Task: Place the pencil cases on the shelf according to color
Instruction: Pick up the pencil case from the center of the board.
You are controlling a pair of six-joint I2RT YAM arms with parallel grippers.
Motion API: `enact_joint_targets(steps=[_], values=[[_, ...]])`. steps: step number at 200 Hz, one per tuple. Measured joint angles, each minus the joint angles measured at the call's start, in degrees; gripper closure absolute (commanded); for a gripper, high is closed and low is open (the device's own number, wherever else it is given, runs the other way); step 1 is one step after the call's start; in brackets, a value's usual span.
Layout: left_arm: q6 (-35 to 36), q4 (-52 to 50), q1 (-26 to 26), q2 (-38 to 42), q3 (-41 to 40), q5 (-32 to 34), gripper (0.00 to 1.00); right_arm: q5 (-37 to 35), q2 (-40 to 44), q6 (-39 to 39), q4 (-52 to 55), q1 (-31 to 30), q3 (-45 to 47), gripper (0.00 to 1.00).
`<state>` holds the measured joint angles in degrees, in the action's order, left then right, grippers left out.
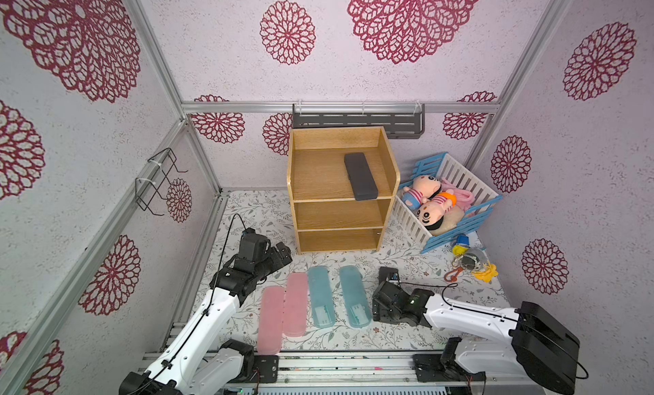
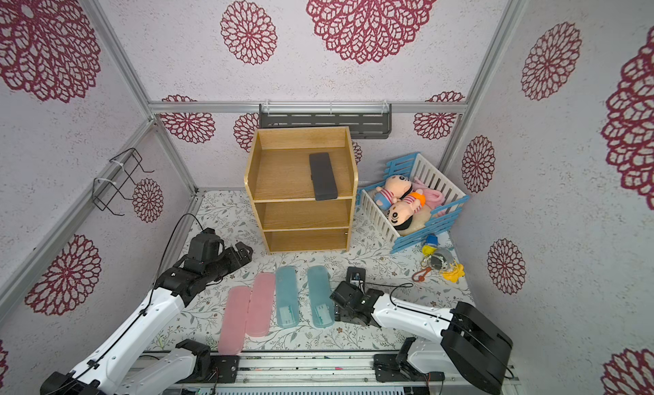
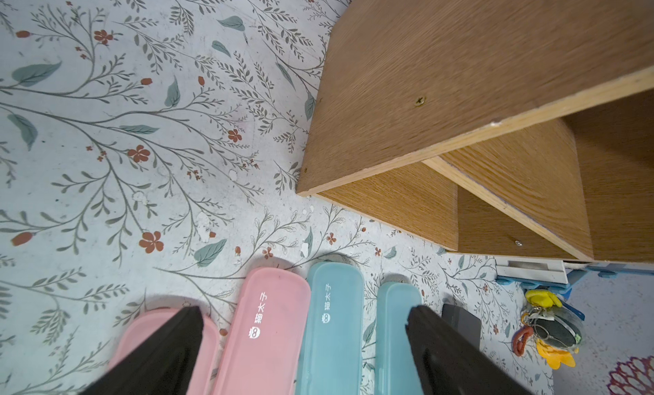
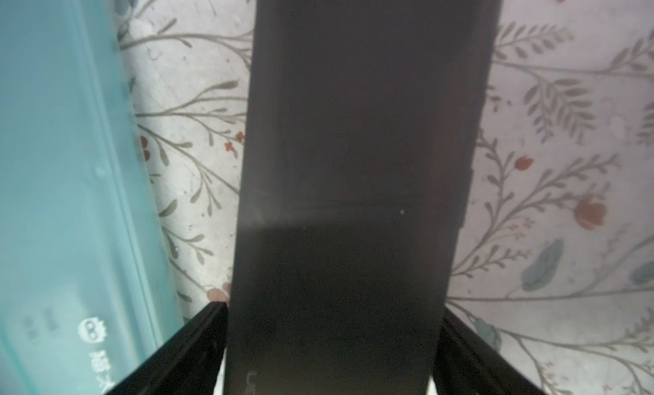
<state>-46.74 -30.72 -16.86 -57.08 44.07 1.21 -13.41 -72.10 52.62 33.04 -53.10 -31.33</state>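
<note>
Black case [image 1: 360, 176] on shelf [image 1: 338, 214] top tier

Both top views look down from high over the whole bench [image 1: 247, 216]; both close wrist views share a teal case [image 3: 393, 322]

The left arm [image 1: 216, 315] and the right arm [image 1: 470, 313] share one build: long links in smooth white shells, joined by matt black housings. A thin black cable [image 1: 194, 326] is clipped along the left arm's white shell and loops free above its wrist, and a similar thin black loop [image 1: 450, 286] arcs over the right arm's wrist. A small green light [image 1: 411, 299] glows on the right arm's black wrist block. The right arm's shoulder is a large, boxy black housing [image 1: 545, 340] with rounded corners. Each arm has a square black base block [image 1: 266, 368]. The left jaws and right jaws are matt black wedges with notched edges.
</note>
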Motion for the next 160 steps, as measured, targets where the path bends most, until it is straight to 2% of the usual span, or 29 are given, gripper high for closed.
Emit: enact_joint_targets(steps=[17,59,111,160], values=[[-0.02,0.0,-0.02,0.07,0.0,0.31,0.03,-0.59,0.22,0.48,-0.37,-0.31,0.28,0.21],[-0.11,0.0,-0.02,0.79,0.0,1.14,0.03,-0.24,3.52,1.64,0.22,-0.81,1.55,0.38],[-1.11,0.0,-0.09,2.84,0.0,2.25,0.03,-0.26,14.95,1.01,2.19,-2.23,0.98,0.4],[-2.16,0.55,-0.13,4.76,0.0,3.3,0.03,-0.31,18.82,-2.29,1.55,-4.66,-3.74,0.43]])
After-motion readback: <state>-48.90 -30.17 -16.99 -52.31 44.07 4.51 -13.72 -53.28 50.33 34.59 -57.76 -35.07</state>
